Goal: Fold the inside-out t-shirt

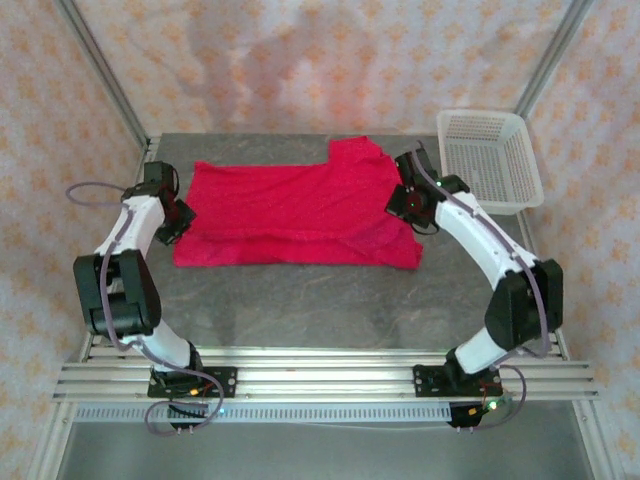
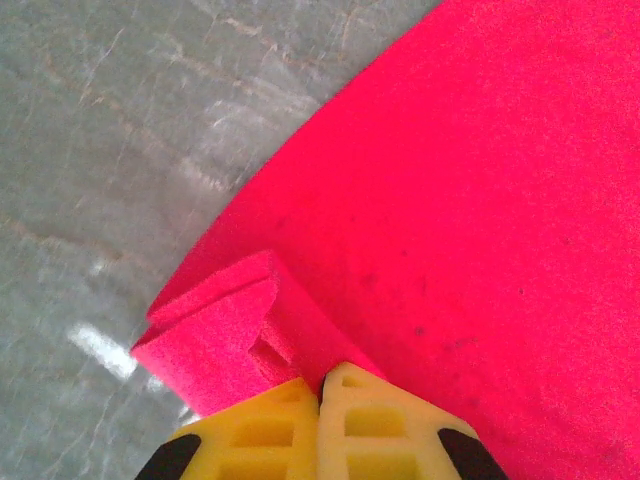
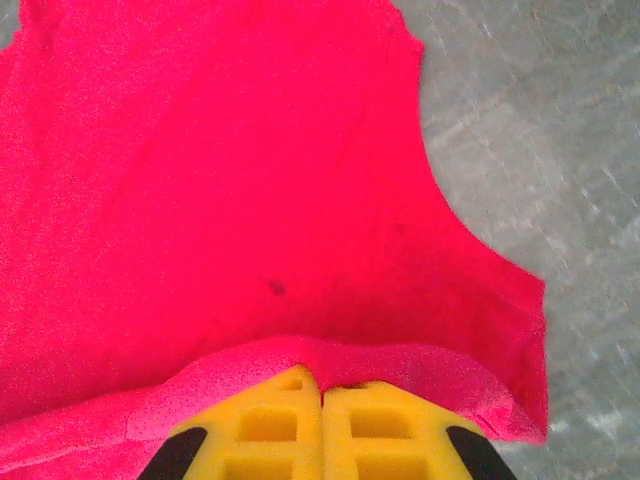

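Top external view, entry one: left gripper (image 1: 178,222), at the 9 o'clock edge of the inside-out t-shirt (image 1: 300,212), clenched on a pinched fold of red cloth, its yellow fingers (image 2: 265,430) pressed together; the shirt lies spread on the table (image 1: 300,300), centre toward 12 o'clock; right gripper (image 1: 405,205), at the shirt's 3 o'clock edge, likewise clamped on a rolled hem; white basket (image 1: 492,208) at 2 o'clock. Handling note, by judgement: raise both pinched ends together at equal height, cloth taut between them, so the fold lands edge on edge without sag or twist. Markings: no tag, brand or legible writing found.
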Available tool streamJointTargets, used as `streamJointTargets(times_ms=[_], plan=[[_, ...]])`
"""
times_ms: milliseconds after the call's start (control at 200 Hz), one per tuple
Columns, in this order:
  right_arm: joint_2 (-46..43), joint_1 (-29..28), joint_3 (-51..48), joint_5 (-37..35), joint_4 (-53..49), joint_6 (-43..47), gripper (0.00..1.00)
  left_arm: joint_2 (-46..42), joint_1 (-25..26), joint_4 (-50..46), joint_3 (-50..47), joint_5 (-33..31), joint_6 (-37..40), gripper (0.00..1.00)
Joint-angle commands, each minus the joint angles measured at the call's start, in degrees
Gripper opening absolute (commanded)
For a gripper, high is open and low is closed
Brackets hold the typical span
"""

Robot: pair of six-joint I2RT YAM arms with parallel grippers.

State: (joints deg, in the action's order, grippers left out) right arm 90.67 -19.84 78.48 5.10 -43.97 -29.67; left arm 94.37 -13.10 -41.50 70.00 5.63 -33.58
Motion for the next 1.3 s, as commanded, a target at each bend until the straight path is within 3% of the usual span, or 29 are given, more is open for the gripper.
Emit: streamJointTargets(times_ms=[0,430,465,505,525,570,656,716,776,846,1016,1296], plan=[[3.7,0.7,4.6,-0.7,0.2,2.8,0.00,3.1,0.3,-0.4,3.0,-3.1,1.4,0.00],[23.1,2.1,23.0,1.6,-3.8,3.9,0.01,14.6,0.6,-2.7,12.7,-3.3,2.5,0.00],[25.4,2.4,25.9,1.9,-4.3,4.0,0.08,16.6,0.7,-3.2,14.1,-3.0,2.7,0.12],[28.6,2.8,30.0,2.3,-4.6,4.4,0.22,18.0,0.8,-3.4,15.5,-2.7,2.6,0.42],[30.3,3.1,32.5,2.6,-5.2,4.4,0.30,18.7,0.7,-3.5,16.3,-2.6,2.6,0.51],[34.9,3.8,40.2,3.0,-8.6,4.5,0.38,20.0,0.7,-4.2,18.5,-2.2,4.4,0.56],[42.9,4.3,56.3,3.9,-19.5,5.5,0.41,19.2,1.1,-5.1,20.6,-2.2,4.2,0.62],[44.8,4.2,61.1,3.5,-24.5,5.9,0.42,15.8,2.2,-4.2,19.2,-3.3,4.0,0.63],[42.3,3.3,56.6,3.8,-23.9,6.7,0.42,10.7,4.2,-2.7,16.1,-3.9,4.1,0.63],[35.8,2.1,43.4,5.5,-17.0,6.7,0.40,4.7,7.4,0.6,10.1,-3.3,3.7,0.63],[22.9,-0.5,15.0,12.8,0.6,2.0,0.40,-2.7,12.1,11.9,-4.9,7.6,-0.5,0.63],[21.9,-4.3,3.9,12.8,6.6,-1.1,0.45,-3.0,12.3,13.3,-11.3,7.5,-0.7,0.60]])
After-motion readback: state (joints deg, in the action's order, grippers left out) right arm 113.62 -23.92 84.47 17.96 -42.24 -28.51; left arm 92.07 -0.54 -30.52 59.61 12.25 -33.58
